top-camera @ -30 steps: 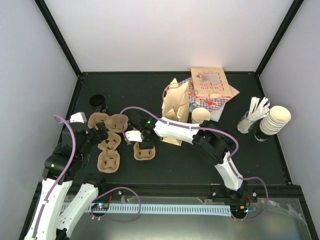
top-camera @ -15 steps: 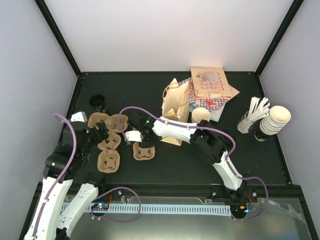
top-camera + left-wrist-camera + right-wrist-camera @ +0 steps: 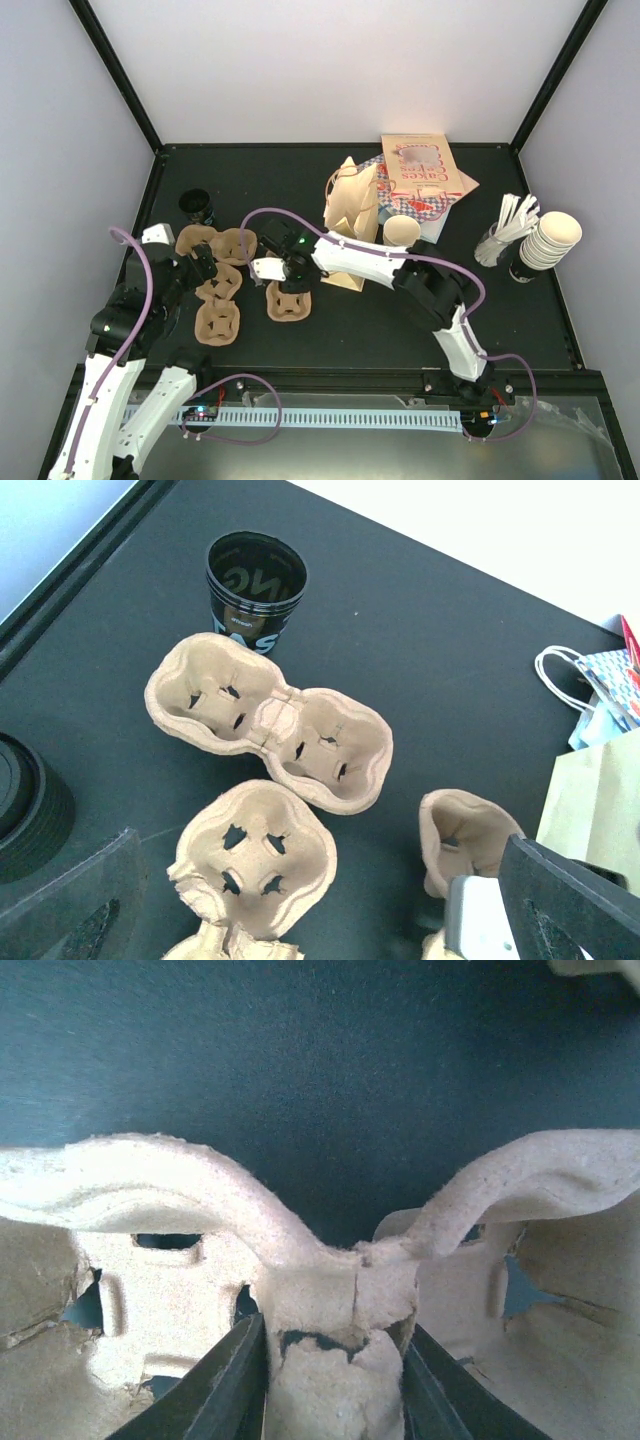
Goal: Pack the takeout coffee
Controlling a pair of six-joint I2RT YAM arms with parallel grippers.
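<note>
Pinching the middle ridge of a cup carrier [image 3: 287, 305], the right gripper [image 3: 334, 1360] sits narrow, left of the paper bag [image 3: 352, 205] — the takeout coffee [image 3: 402, 230] stands upright just right of that bag, nearer this arm than the wide-open left gripper [image 3: 320, 910].

Pretty clearly a robot lab cell: blank white walls [image 3: 350, 70], black tabletop [image 3: 360, 335], cable rail [image 3: 340, 417] up front, cardboard cup carriers [image 3: 218, 322] as props.

Top cam: we look down from above & behind the arm bases [image 3: 470, 385], whole table [image 3: 350, 335] in frame. L wrist cam: we angle down, fairly near, over carriers [image 3: 270, 725]. R wrist cam: v. close on one carrier [image 3: 330, 1300]; top cam shares that carrier [image 3: 288, 305].
</note>
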